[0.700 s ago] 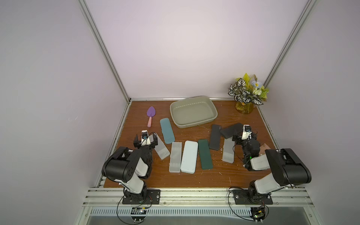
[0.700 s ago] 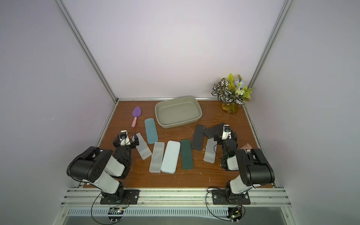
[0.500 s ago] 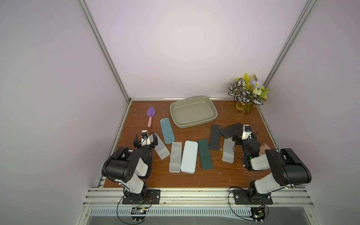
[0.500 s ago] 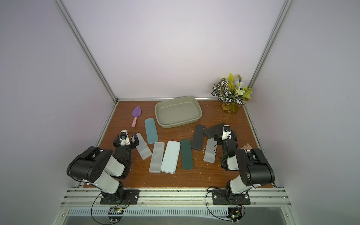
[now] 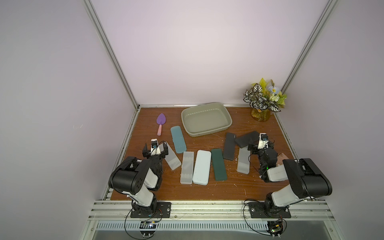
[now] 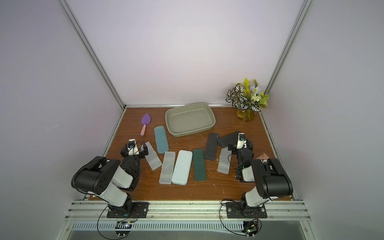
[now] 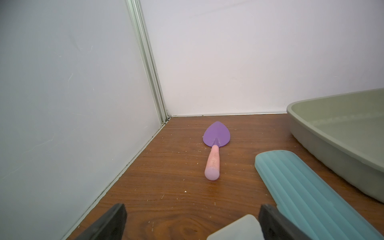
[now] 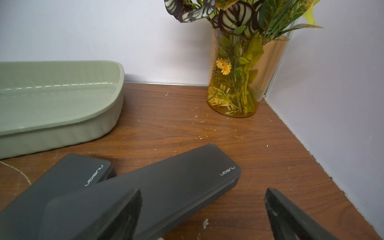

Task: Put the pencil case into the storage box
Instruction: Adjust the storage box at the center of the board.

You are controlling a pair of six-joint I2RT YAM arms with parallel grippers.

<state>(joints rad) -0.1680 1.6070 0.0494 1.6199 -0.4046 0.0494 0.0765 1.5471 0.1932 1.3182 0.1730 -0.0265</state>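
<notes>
The grey-green storage box point(image 5: 204, 121) point(image 6: 188, 122) stands empty at the back middle of the table. Several pencil cases lie flat in front of it: teal point(image 5: 178, 139), frosted point(image 5: 171, 159), clear point(image 5: 186, 170), pale blue point(image 5: 201, 170), dark green point(image 5: 218, 164), two black ones point(image 5: 229, 149) point(image 5: 247, 138) and a grey one point(image 5: 243, 163). My left gripper point(image 5: 155, 150) point(image 7: 192, 224) is open low over the frosted case's far end point(image 7: 239, 228). My right gripper point(image 5: 260, 146) point(image 8: 203, 214) is open beside the tilted black case point(image 8: 176, 182), holding nothing.
A purple trowel with a pink handle point(image 5: 161, 122) point(image 7: 216, 137) lies at the back left near the wall. A vase of artificial plants point(image 5: 262, 104) point(image 8: 245, 72) fills the back right corner. A small brown ridged thing point(image 5: 281, 161) sits by the right arm.
</notes>
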